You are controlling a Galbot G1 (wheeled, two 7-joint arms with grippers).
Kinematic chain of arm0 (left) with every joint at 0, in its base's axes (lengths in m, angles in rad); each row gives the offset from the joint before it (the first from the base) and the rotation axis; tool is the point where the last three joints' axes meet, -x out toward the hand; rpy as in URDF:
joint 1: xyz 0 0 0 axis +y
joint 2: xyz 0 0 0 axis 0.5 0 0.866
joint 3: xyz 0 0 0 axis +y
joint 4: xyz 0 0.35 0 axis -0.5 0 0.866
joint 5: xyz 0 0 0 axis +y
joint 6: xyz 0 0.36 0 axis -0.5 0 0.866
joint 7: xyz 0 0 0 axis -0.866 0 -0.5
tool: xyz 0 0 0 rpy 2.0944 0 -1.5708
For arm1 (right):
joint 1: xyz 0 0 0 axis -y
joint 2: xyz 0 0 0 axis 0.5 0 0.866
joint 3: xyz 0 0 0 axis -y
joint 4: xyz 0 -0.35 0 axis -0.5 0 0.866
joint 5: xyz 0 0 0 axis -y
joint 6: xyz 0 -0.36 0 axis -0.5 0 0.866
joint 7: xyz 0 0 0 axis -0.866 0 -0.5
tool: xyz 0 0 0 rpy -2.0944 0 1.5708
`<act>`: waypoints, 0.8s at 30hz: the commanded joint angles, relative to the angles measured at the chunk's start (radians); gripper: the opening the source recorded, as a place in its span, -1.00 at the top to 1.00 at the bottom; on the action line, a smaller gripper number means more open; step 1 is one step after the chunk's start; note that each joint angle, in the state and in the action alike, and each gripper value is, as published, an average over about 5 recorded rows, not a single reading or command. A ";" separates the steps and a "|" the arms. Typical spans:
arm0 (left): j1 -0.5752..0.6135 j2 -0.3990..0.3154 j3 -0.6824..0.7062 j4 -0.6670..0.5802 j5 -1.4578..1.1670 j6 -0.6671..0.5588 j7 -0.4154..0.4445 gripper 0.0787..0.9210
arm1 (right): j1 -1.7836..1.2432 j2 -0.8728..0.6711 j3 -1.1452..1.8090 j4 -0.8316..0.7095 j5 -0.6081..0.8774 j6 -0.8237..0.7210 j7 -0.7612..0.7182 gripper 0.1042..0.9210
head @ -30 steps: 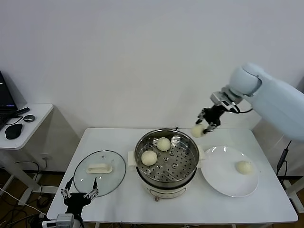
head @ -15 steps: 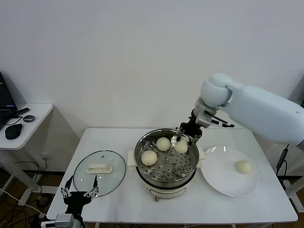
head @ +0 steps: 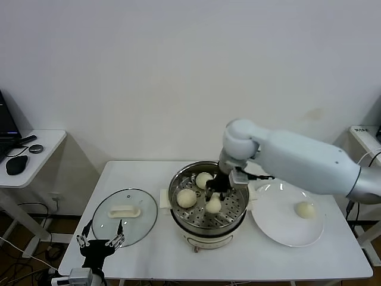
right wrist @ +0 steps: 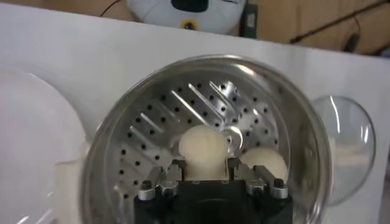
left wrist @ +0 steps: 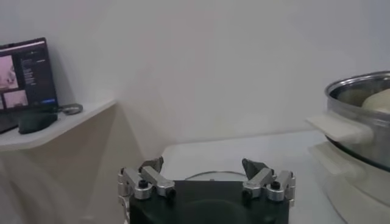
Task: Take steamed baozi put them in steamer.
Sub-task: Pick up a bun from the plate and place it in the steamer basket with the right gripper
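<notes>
The steamer stands mid-table, a steel pot with a perforated tray. Two steamed baozi lie on its tray. My right gripper reaches down into the pot, shut on a third cream-white baozi just above or on the tray. In the right wrist view this baozi sits between the fingers of the right gripper, beside another bun. One more baozi rests on the white plate. My left gripper is parked open at the table's front left.
A round glass lid with a white handle lies left of the steamer, just ahead of the left gripper. A side table with a mouse stands at far left. The steamer's white handle juts toward the lid.
My right arm swung left from above the plate's far side to over the steamer, then lowered the held baozi into the pot. The left arm stayed still.
</notes>
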 commanded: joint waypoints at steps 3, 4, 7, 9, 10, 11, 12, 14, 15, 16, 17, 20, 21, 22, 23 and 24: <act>-0.006 -0.001 0.001 0.003 -0.001 0.002 0.003 -0.77 | -0.065 0.050 -0.008 0.031 -0.075 0.047 0.031 0.20; -0.007 -0.001 0.002 0.004 -0.001 0.002 0.003 -0.77 | -0.063 0.052 -0.010 0.035 -0.076 0.045 0.030 0.19; -0.007 0.000 0.003 0.008 -0.002 0.002 0.002 -0.77 | -0.057 0.053 -0.021 0.047 -0.079 0.040 0.022 0.19; -0.008 0.001 0.002 0.011 -0.004 0.002 0.001 -0.77 | -0.056 0.051 -0.029 0.052 -0.079 0.037 0.015 0.19; -0.009 0.001 0.002 0.012 -0.005 0.002 0.001 -0.77 | -0.056 0.049 -0.034 0.054 -0.079 0.035 0.012 0.19; -0.009 0.002 0.002 0.012 -0.005 0.002 0.001 -0.77 | -0.056 0.048 -0.037 0.056 -0.079 0.034 0.011 0.19; -0.010 0.002 0.001 0.013 -0.006 0.002 0.001 -0.77 | -0.055 0.046 -0.041 0.059 -0.079 0.029 0.010 0.18; -0.011 0.002 0.001 0.012 -0.007 0.002 0.002 -0.77 | -0.053 0.039 -0.047 0.068 -0.080 0.009 0.016 0.17; -0.012 0.002 0.001 0.011 -0.007 0.002 0.002 -0.77 | -0.050 0.035 -0.049 0.074 -0.080 -0.009 0.017 0.16; -0.012 0.002 0.001 0.011 -0.007 0.003 0.002 -0.77 | -0.046 0.030 -0.050 0.082 -0.080 -0.034 0.018 0.13; -0.012 0.002 0.002 0.010 -0.007 0.003 0.003 -0.77 | -0.041 0.025 -0.049 0.089 -0.080 -0.057 0.016 0.10; -0.012 0.001 0.003 0.011 -0.006 0.003 0.003 -0.77 | -0.025 0.008 -0.032 0.101 -0.081 -0.109 0.005 -0.09; -0.013 0.000 0.004 0.012 -0.006 0.003 0.003 -0.77 | -0.021 0.001 -0.022 0.102 -0.080 -0.117 0.003 -0.15; -0.014 0.000 0.004 0.012 -0.006 0.003 0.003 -0.77 | -0.015 -0.007 -0.010 0.102 -0.077 -0.124 0.001 -0.24; -0.015 -0.001 0.005 0.013 -0.006 0.003 0.002 -0.77 | -0.009 -0.017 0.002 0.103 -0.070 -0.133 -0.002 -0.30; -0.015 -0.001 0.006 0.013 -0.006 0.004 0.002 -0.77 | -0.001 -0.027 0.015 0.103 -0.058 -0.144 -0.006 -0.36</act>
